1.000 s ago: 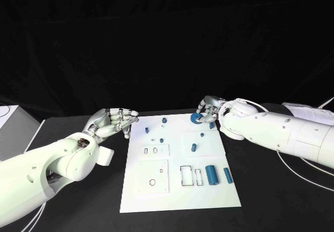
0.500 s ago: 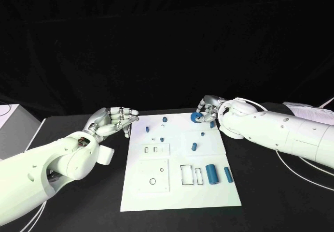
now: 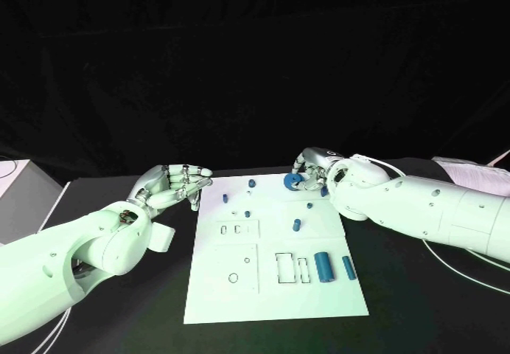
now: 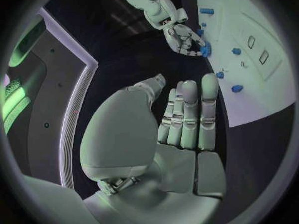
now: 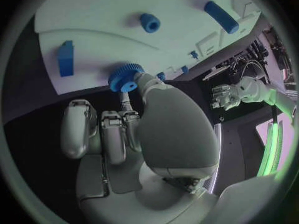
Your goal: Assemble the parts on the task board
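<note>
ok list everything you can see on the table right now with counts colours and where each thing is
board: one, white, middle of the table.
table: one, black, under the board.
gear: one, blue, pinched in the right hand over the board's far right corner.
cylinders: two, blue, lying side by side on the board's near right part.
small parts: several, blue, scattered over the board's far half; too small to count exactly.
cables: white, on the table at the right.
left hand: one, silver, left of the board, fingers nearly straight, holding nothing.
right hand: one, silver, at the board's far right corner, holding the gear.
</note>
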### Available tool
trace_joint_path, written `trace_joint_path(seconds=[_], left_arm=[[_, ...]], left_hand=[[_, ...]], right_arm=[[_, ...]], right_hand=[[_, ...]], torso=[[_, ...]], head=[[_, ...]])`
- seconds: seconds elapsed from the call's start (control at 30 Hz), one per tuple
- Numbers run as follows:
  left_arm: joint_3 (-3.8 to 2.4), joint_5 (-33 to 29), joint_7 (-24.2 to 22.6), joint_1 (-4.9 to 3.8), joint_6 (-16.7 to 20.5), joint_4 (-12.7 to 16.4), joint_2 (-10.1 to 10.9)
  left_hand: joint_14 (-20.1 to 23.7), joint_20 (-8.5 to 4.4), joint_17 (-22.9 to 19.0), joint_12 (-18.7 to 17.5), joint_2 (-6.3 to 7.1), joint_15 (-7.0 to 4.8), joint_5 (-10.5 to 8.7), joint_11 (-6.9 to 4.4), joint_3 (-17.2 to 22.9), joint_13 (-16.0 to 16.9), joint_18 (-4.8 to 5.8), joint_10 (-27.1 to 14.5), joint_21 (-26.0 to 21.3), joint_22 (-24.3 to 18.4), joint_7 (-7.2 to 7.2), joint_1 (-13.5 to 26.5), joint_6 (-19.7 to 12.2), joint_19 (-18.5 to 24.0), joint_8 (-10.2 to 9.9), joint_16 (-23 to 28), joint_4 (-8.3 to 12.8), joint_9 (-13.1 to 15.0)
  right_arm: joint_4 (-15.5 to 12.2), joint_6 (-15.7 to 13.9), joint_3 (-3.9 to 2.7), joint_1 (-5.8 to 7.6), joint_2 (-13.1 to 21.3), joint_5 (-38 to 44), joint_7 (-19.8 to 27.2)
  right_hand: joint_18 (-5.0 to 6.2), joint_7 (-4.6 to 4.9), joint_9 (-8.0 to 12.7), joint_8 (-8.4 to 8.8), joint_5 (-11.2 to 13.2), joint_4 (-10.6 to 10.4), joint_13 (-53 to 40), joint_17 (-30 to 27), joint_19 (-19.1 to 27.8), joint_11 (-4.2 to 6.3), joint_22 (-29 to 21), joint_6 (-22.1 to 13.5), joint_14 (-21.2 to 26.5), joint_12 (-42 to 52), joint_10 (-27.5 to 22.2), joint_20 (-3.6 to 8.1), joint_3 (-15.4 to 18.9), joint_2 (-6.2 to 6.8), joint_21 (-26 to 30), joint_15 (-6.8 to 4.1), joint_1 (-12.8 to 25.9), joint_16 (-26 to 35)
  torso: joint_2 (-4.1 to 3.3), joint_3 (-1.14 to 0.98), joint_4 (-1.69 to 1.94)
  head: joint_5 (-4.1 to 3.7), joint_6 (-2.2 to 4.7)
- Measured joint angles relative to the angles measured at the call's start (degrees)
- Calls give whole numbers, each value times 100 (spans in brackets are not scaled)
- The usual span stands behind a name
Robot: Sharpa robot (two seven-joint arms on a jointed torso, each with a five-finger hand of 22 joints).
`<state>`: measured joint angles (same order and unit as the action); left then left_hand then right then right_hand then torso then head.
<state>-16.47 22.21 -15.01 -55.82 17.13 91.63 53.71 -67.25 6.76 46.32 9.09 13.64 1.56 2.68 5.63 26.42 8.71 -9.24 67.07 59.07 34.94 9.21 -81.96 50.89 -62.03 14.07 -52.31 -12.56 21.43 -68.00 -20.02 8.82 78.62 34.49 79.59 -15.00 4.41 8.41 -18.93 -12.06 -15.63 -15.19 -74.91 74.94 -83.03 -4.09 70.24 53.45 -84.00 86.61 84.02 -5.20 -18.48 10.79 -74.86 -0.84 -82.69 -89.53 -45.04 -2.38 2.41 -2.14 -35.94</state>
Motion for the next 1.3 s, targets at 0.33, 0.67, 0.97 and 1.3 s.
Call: trace_joint_path(seconds=[0.33,0.67,0.97,1.3], left_arm=[[0,-8,-1,0,-1,-1,-3],[0,-23,-2,0,-1,14,-9],[0,-32,0,0,-2,24,-18],[0,-37,2,0,-2,30,-13]], left_hand=[[0,0,0,0,0,0,0,0,0,0,0,0,0,0,0,0,0,0,0,0,0,-1],[0,0,0,0,-22,0,0,0,0,-1,0,0,0,0,0,-22,0,0,0,0,0,9],[0,0,0,0,-22,0,0,0,0,-1,0,0,0,0,0,-22,0,0,0,0,0,8],[0,0,0,0,-22,0,0,0,0,3,0,0,0,0,0,-22,0,0,0,0,0,8]], right_arm=[[-434,-388,-7,10,-204,616,-1],[-269,-497,8,-106,-738,888,32],[-11,-514,16,-169,-1025,984,64],[7,-503,20,-183,-1073,1030,82]], right_hand=[[0,-2,-5,0,4,33,-4,0,7,0,20,40,8,0,0,7,-46,1,-23,-11,47,0],[0,-2,-7,4,15,34,-4,-1,7,0,13,39,7,0,0,7,-91,16,-23,-11,61,0],[1,2,-3,24,25,57,-3,-1,7,0,2,34,7,0,0,7,-114,16,-23,-10,61,0],[0,4,10,41,25,57,-2,-1,6,0,2,31,7,0,0,7,-115,46,-23,-10,90,0]], torso=[[-2,7,14],[-17,7,14],[-37,4,42],[-36,7,37]], head=[[0,34],[24,41],[34,29],[65,-19]])
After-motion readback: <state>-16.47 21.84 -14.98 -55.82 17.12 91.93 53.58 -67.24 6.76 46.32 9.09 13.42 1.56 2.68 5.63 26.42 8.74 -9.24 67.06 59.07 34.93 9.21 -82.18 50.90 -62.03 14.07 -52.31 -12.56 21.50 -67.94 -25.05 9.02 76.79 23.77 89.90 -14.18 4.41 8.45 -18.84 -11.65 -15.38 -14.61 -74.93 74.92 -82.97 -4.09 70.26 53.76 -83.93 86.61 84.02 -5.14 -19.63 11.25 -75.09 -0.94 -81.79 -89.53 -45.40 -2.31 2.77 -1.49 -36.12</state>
